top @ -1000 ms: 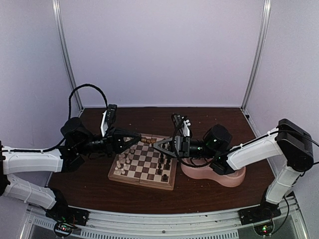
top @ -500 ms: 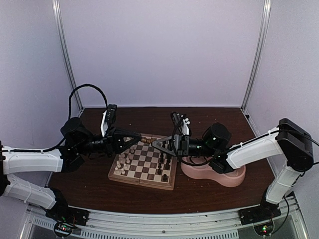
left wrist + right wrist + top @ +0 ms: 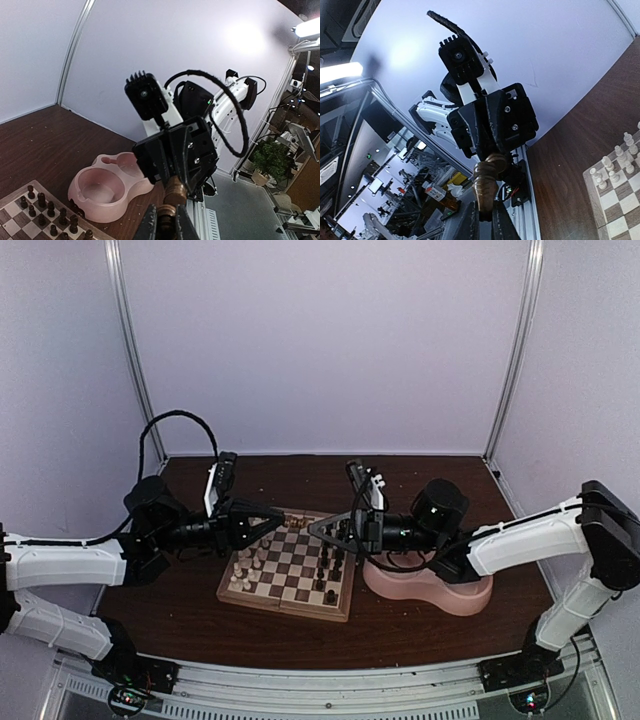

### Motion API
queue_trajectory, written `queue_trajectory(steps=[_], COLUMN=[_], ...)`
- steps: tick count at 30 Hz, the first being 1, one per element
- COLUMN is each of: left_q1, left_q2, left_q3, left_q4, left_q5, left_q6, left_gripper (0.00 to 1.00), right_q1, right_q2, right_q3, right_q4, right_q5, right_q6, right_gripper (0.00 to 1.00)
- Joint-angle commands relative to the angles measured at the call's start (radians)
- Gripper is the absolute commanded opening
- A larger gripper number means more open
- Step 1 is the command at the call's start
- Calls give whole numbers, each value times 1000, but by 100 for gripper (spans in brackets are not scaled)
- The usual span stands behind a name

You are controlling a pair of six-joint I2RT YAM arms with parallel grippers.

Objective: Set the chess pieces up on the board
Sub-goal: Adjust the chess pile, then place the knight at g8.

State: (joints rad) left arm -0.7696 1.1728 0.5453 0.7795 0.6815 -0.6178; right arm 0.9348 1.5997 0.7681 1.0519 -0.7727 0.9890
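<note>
Holding a handover above the board's (image 3: 290, 606) far edge: my left gripper (image 3: 280, 521) clamps one end of a dark brown chess piece (image 3: 295, 524), and my right gripper (image 3: 313, 528) pinches the other. If either arm pulls while both grip, the piece could twist free and topple the cream pieces (image 3: 245, 565) or the dark pieces (image 3: 327, 562) below. The desk (image 3: 420, 630) is dark wood, with a pink double bowl (image 3: 440, 597) by the board's right edge and pale lilac walls around.
</note>
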Motion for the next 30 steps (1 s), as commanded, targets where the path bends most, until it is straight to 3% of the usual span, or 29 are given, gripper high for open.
queue_trajectory(steps=[1,5,9,13,21,30], left_q1=[0,0,0,0,0,0], left_q2=[-7,-27,-61,-67,-83,-106], left_q3=[1,22,45,60,56,56], left_q4=[-50,-222,-398,-440,-459,-489], left_q5=[-58,-238,-453,-468,-483,-495], left_q6=[58,84,111,125,132,146], left_gripper=[0,0,0,0,0,1], right_q1=[-20,-22,-22,-12,51,68], right_q2=[-146,-262,-281,-189,33,160], right_q3=[7,85,288,452,658,730], right_q4=[-327,-820,-1403,-1792,-2079,-2059], right_q5=[62,160,340,450,696,697], right_q6=[-212,-445,-682,-800,-875,-920], right_gripper=[0,0,0,2,4,5])
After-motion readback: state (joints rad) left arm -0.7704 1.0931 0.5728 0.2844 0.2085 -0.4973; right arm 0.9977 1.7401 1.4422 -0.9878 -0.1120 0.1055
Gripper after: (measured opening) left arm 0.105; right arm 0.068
